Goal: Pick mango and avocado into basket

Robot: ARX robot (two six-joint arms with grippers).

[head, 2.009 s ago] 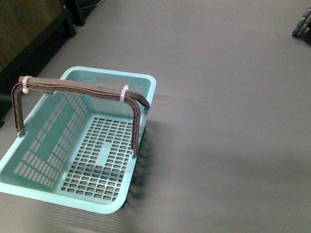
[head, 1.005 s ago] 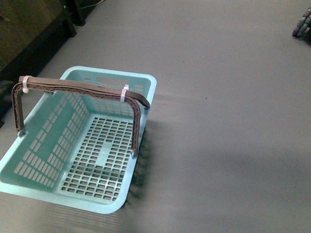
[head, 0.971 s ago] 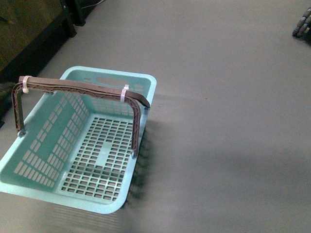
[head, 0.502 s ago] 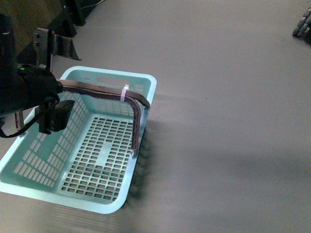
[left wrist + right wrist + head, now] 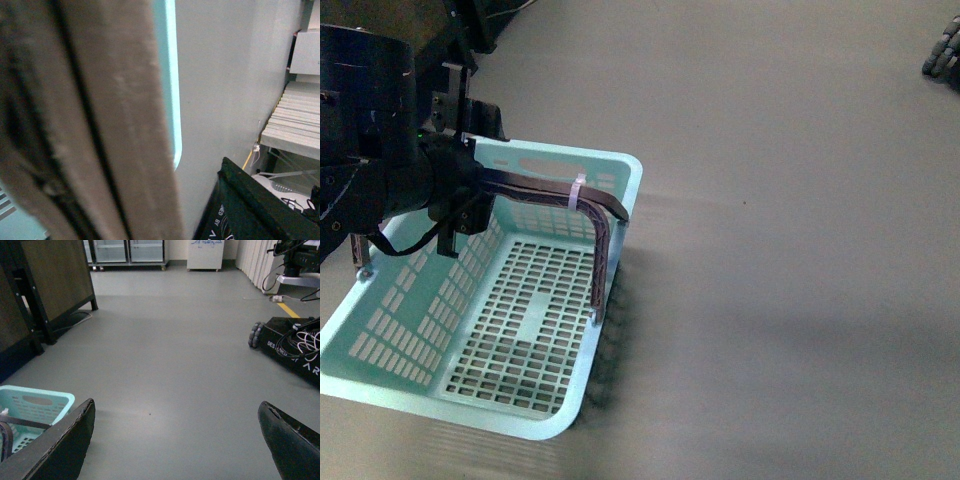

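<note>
Much open floor (image 5: 800, 260) spreads beyond the basket (image 5: 605, 158)'s right rim.

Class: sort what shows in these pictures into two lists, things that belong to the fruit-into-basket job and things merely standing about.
Belongs to the job: basket; its brown handle; left arm over the basket; right end effector, open. No mango or avocado is in view.

Standing about: dark wooden cabinet; black wheeled base with cables; glass-door cabinets; white unit.
</note>
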